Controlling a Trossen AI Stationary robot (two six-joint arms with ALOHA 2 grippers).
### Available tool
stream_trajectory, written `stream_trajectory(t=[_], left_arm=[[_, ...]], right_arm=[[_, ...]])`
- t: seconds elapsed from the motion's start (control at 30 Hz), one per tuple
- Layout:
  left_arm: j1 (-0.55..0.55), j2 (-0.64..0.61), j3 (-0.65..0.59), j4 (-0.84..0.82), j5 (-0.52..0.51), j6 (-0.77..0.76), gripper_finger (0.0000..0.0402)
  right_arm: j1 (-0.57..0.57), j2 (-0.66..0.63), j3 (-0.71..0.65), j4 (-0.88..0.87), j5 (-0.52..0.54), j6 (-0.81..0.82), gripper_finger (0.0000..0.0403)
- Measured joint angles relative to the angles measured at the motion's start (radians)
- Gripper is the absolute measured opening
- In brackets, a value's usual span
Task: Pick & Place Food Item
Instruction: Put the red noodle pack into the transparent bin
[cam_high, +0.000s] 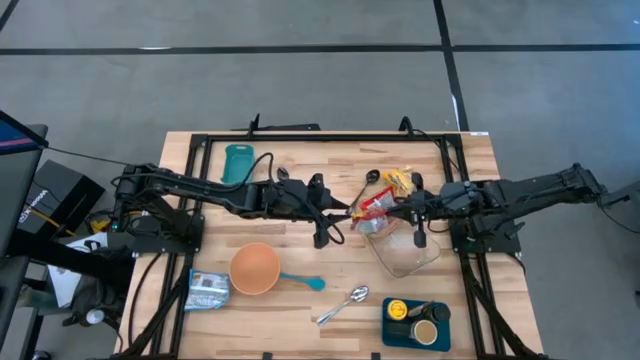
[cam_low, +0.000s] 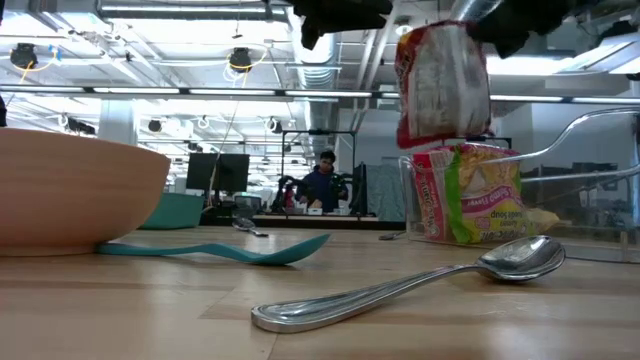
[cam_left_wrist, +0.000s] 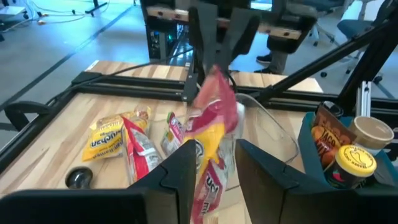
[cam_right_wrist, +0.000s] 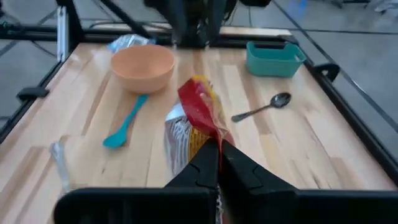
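Note:
A food packet, red and white with yellow print, hangs in the air between my two grippers over the middle of the table. My left gripper comes from the table's left and is part open at one end of it. My right gripper comes from the right and is shut on the other end. In the low view the packet hangs well clear of the tabletop. A clear plastic container rests on the table just near of the packet. More yellow and red packets lie on the table at the far side. My left gripper has the packet's near end between its two fingers, coming nearly level from the table's left. The packet stands up past the fingertips, lifted clear of the table. My right gripper pinches the packet's red sealed edge between its shut fingers, slanting slightly down from the table's right. The packet's body stretches away from the fingertips, clear of the table.
An orange bowl, a teal spoon and a metal spoon lie at the near middle. A silver packet is near left, a teal box far left, a black spoon far centre. A blue tray with jars is near right.

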Motion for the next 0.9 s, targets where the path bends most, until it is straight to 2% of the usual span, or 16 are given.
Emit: stream_trajectory(t=[0.33,0.6,0.9], left_arm=[[0.000,0.000,0.000,0.044,0.000,0.000,0.0108],[0.000,0.000,0.000,0.047,0.000,-0.001,0.0108],[0.000,0.000,0.000,0.048,0.000,-0.001,0.0108]], right_arm=[[0.119,-0.088,0.003,-0.022,0.000,0.009,0.0000],[0.172,-0.121,0.002,-0.190,0.002,0.100,0.0000],[0.171,-0.113,0.002,-0.340,0.003,0.174,0.0000]])
